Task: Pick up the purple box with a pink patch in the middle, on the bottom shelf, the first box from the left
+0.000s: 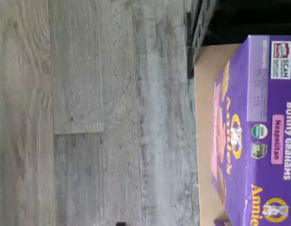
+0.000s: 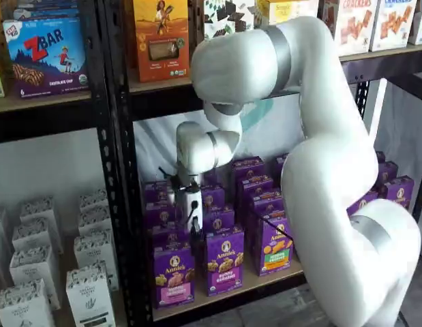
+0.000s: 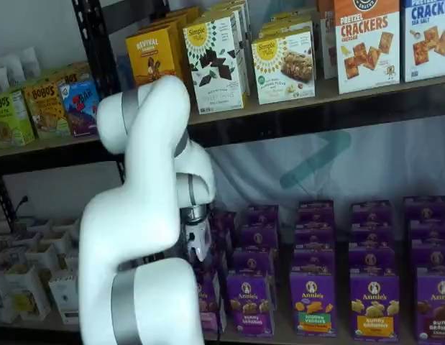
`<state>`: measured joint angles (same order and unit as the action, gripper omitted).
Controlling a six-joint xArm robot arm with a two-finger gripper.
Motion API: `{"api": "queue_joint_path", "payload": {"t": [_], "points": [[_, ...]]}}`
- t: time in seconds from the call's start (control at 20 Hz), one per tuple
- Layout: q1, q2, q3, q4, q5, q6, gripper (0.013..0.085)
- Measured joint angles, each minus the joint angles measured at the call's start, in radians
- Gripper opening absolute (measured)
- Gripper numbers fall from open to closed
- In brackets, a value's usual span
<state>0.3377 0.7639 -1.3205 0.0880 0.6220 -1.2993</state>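
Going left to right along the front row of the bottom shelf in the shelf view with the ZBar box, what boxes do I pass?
the purple box with the pink panel → all-purple Bunny Grahams carton → carton with green and orange panel.

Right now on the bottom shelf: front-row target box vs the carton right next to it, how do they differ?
The purple box has a pink label panel low on its face; the neighbouring carton is purple all over. The purple box stands at the row's end by the rack post; the neighbouring carton sits further inside. The gripper hangs above the purple box, not above the neighbouring carton. Both are upright Annie's cartons on the bottom shelf.
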Motion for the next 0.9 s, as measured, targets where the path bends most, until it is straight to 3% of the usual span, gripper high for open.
{"api": "queue_joint_path", "payload": {"t": [0.05,0.1,0.2,0.9], "points": [[0.0,-0.002,0.007,0.025,-0.017,-0.023,0.085],[-0.001,-0.008,0.02,0.08,-0.051,-0.073,0.085],[-0.004,-0.012,0.023,0.115,-0.068,-0.105,0.085],[-0.001,0.039,-0.047,0.078,-0.059,-0.069,0.085]]}}
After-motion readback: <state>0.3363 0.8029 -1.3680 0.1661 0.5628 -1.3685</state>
